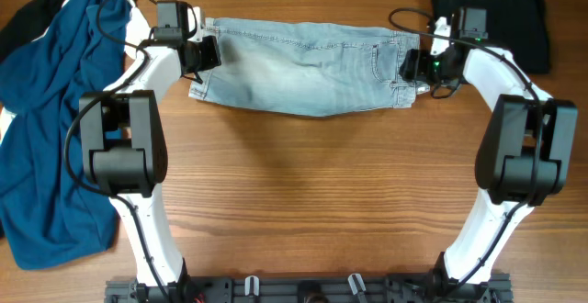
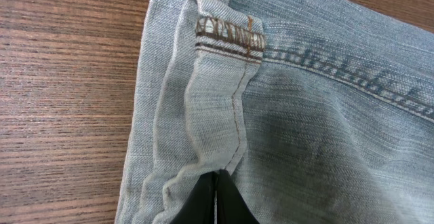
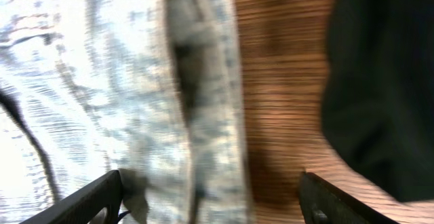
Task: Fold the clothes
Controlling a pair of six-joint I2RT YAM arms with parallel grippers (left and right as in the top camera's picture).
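Pinching the pale light-blue denim shorts (image 1: 303, 64) at one end, left gripper (image 2: 217, 200) likely anchors them; right gripper (image 3: 210, 176) gapes wide over the other.

Blur smears the denim shorts (image 3: 102, 81) and an edge-cropped black garment (image 3: 380, 68).

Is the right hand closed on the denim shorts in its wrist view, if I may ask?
No, the right hand has its fingers wide apart above the shorts and table.
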